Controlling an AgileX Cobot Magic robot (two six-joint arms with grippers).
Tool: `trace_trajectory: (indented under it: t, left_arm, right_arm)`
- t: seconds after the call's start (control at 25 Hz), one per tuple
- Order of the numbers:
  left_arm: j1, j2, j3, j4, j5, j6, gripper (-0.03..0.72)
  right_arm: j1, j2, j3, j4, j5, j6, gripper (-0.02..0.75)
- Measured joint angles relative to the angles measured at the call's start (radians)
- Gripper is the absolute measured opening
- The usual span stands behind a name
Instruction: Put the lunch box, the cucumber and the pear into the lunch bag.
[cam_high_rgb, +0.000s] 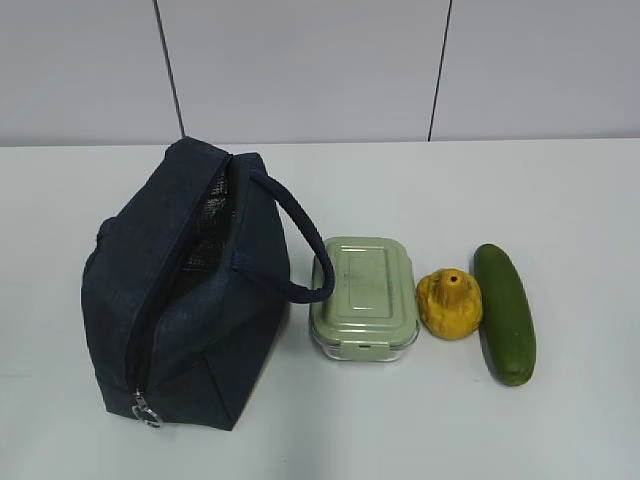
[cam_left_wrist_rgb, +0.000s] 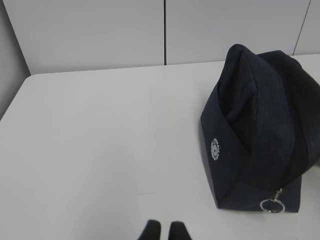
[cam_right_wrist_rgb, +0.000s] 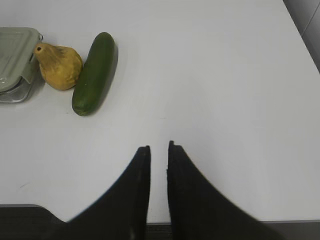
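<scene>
The dark navy lunch bag stands at the left of the table, its top zip open and silvery lining showing; the ring pull hangs at its near end. To its right lie the lunch box with the sage-green lid, the yellow pear and the dark green cucumber, side by side. Neither gripper shows in the exterior view. My left gripper is shut and empty, left of the lunch bag. My right gripper is partly open and empty, right of the cucumber, pear and lunch box.
The white table ends at a grey panelled wall behind. The bag's rope handle arches toward the lunch box. The table's near edge shows in the right wrist view.
</scene>
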Motion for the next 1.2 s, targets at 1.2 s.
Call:
trace_trajectory:
  t: [1.2]
  left_arm:
    - [0.0,0.0,0.0,0.0,0.0,0.0,-0.002]
  right_arm:
    - [0.0,0.0,0.0,0.0,0.0,0.0,0.107]
